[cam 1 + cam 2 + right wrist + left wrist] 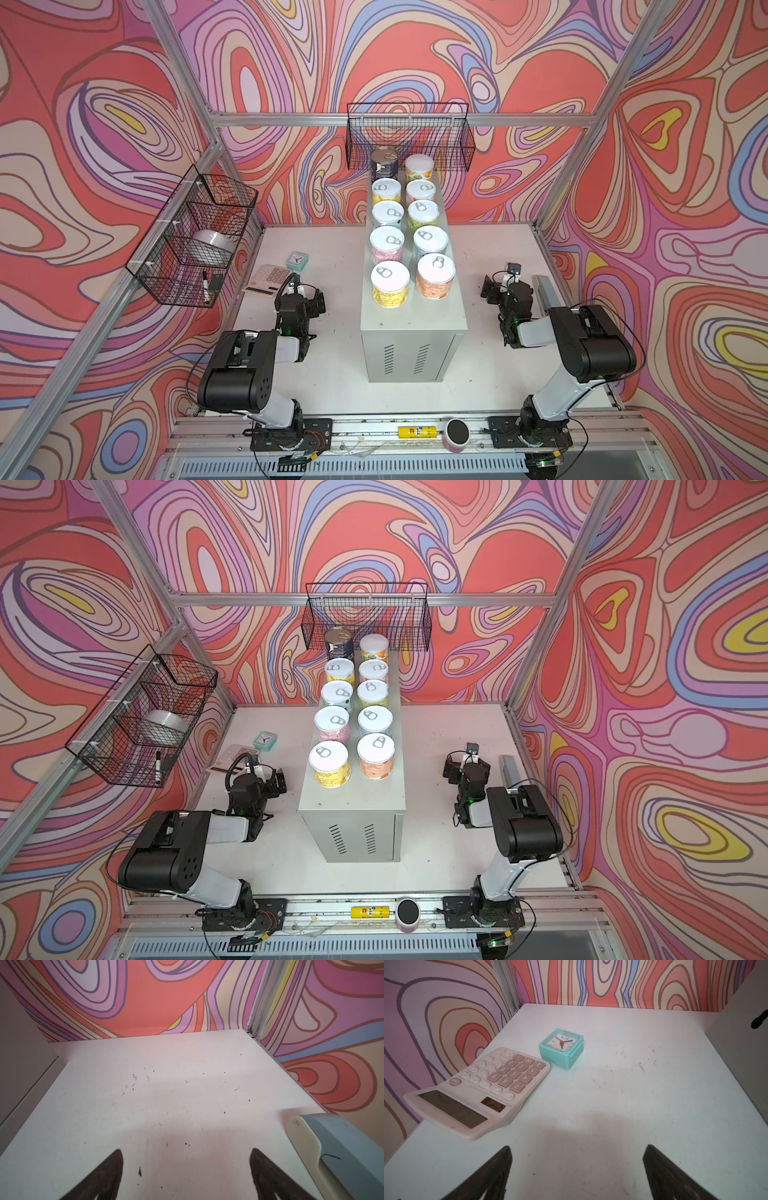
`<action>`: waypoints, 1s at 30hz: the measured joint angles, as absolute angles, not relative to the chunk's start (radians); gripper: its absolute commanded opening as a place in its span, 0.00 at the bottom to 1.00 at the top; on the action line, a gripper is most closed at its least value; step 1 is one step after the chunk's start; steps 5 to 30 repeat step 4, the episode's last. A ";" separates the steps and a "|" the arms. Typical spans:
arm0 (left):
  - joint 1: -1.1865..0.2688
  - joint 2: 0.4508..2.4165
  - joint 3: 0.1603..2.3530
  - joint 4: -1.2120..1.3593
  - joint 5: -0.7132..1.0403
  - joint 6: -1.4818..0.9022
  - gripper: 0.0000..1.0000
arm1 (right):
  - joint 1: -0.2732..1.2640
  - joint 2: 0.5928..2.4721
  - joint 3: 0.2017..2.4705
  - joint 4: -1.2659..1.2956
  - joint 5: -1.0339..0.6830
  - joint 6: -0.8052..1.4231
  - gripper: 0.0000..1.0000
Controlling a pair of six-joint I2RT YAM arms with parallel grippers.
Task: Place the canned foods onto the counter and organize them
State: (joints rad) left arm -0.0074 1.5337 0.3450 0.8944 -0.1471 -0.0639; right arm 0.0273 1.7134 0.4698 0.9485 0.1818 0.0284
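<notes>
Left wrist view: the left end effector is seen spread wide and empty, near a calculator and a mint clock. In both top views, ten canned foods are stood upright in two rows on the tall grey surface between the arms. The right end effector is likewise spread and empty, near a pale blue stapler.
</notes>
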 measured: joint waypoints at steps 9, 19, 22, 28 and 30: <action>-0.007 1.534 0.345 0.895 -0.147 -0.064 1.00 | 0.027 1.713 0.475 0.947 0.175 0.031 0.98; -0.007 1.534 0.345 0.895 -0.147 -0.064 1.00 | 0.027 1.713 0.475 0.947 0.175 0.031 0.98; -0.007 1.534 0.345 0.895 -0.147 -0.064 1.00 | 0.027 1.713 0.475 0.947 0.175 0.031 0.98; -0.007 1.534 0.345 0.895 -0.147 -0.064 1.00 | 0.027 1.713 0.475 0.947 0.175 0.031 0.98; -0.007 1.534 0.345 0.895 -0.147 -0.064 1.00 | 0.027 1.713 0.475 0.947 0.175 0.031 0.98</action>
